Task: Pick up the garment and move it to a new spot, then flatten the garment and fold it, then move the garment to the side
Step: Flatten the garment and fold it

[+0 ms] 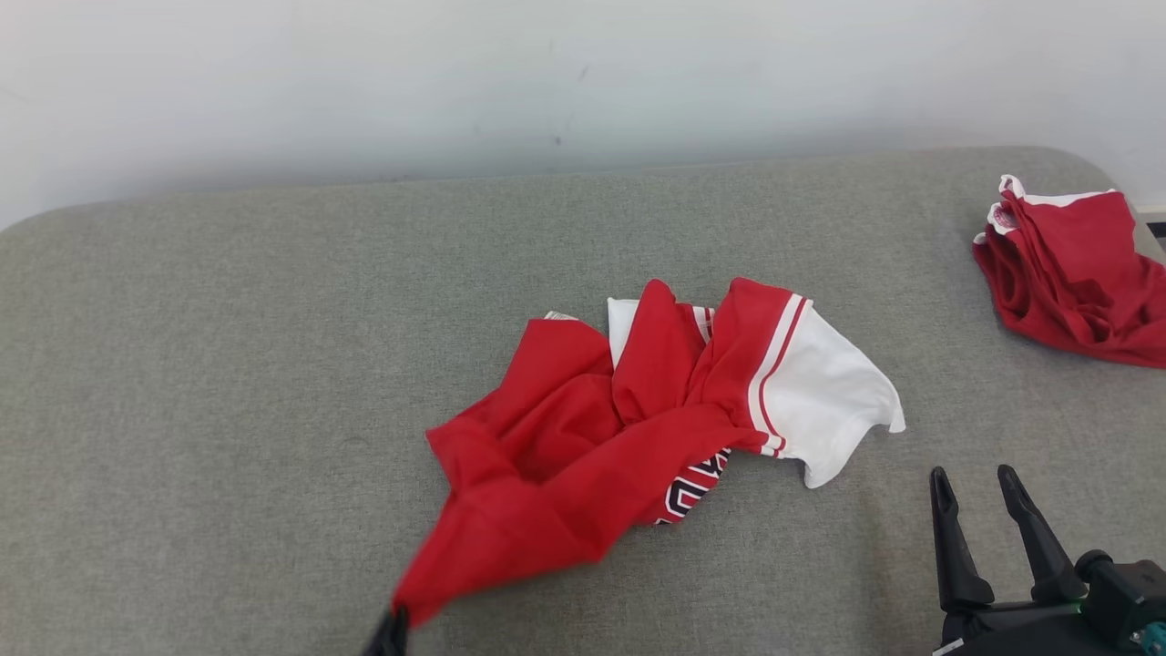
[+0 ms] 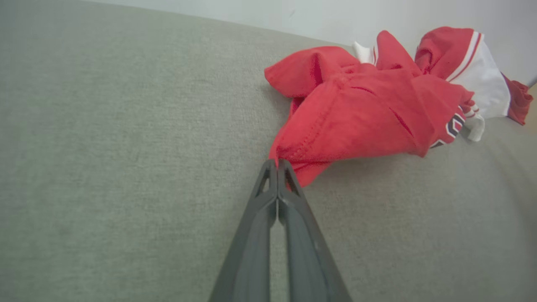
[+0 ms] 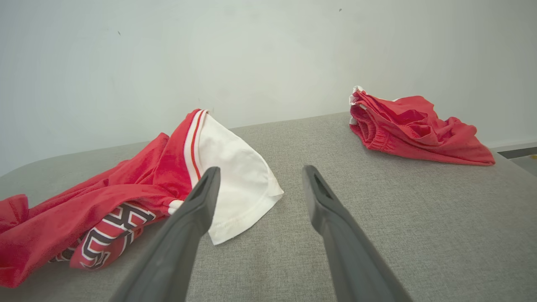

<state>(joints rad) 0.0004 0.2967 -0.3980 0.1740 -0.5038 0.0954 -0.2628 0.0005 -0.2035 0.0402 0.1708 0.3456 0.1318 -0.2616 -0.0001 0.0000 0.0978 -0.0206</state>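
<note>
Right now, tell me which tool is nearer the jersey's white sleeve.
Right. The right tool stands open just beside the white sleeve, not touching it. The left tool is shut on the red edge of the jersey, at the opposite end from that sleeve.

The left gripper [image 2: 277,162] has its two long dark fingers pressed together toward the tips. The tips pinch a hemmed corner of the garment [image 2: 356,113], which trails ahead of the tips and off to their right. The right gripper [image 1: 973,476] holds its fingers spread wide with nothing between them. Its dark wrist housing [image 1: 1116,592] sits just behind the finger bases.
</note>
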